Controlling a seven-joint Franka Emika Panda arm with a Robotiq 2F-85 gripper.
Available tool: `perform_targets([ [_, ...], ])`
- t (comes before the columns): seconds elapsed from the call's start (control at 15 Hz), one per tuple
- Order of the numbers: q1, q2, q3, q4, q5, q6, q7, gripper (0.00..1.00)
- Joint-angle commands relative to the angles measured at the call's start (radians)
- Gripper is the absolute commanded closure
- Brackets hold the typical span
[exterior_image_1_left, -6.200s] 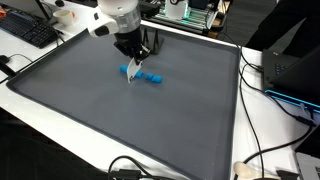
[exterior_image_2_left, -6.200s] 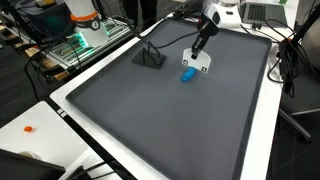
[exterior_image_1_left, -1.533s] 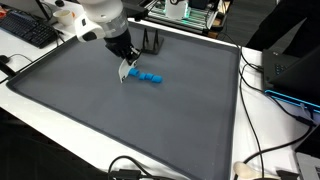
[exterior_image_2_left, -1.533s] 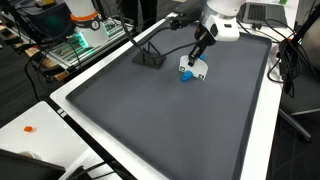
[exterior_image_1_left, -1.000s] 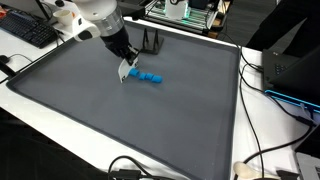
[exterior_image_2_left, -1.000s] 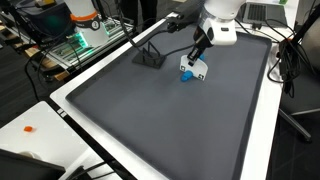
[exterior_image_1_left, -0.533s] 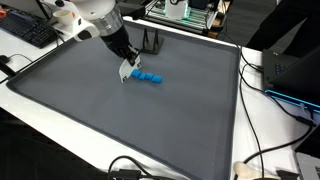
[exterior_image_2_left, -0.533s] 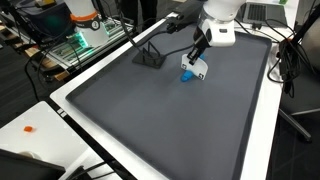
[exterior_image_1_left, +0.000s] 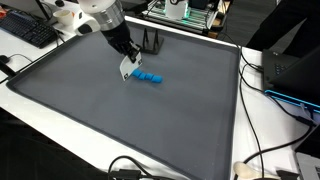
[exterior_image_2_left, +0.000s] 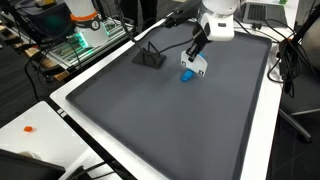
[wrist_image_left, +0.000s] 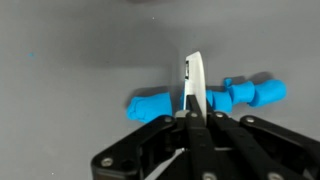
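Note:
A lumpy blue object (exterior_image_1_left: 152, 77) lies on the dark grey mat (exterior_image_1_left: 110, 120), and it shows in both exterior views (exterior_image_2_left: 186, 75). My gripper (exterior_image_1_left: 131, 58) is shut on a thin white blade-like piece (wrist_image_left: 194, 78). The piece stands edge-down on the blue object. In the wrist view the white piece crosses the blue object (wrist_image_left: 245, 94) between its thick end and its knobbly end. The gripper (wrist_image_left: 193, 118) sits right above it. In an exterior view the gripper (exterior_image_2_left: 193, 66) leans over the object.
A small black wire stand (exterior_image_1_left: 150, 41) sits on the mat just behind the gripper; it also shows in an exterior view (exterior_image_2_left: 151, 57). White table borders, cables and lab gear surround the mat (exterior_image_2_left: 150, 115). A keyboard (exterior_image_1_left: 28, 30) lies off the mat.
Since six seconds ago the gripper has shifted a little along the blue object toward one end and tilted. Over the last second it holds nearly still at the object.

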Motion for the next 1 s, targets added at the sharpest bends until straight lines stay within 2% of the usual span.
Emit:
perform_targets([
  [0.0,0.000,-0.112,-0.002,-0.102,0.002,0.013,0.023,0.99],
  [0.2,-0.005,-0.199,-0.004,-0.169,0.026,0.016,0.061,0.99],
  [0.47,-0.013,-0.330,-0.013,-0.295,0.107,0.009,0.196,0.99],
  [0.73,-0.020,-0.470,-0.021,-0.471,0.215,0.072,0.301,0.99],
  [0.93,-0.018,-0.555,-0.024,-0.596,0.244,0.149,0.386,0.99],
])
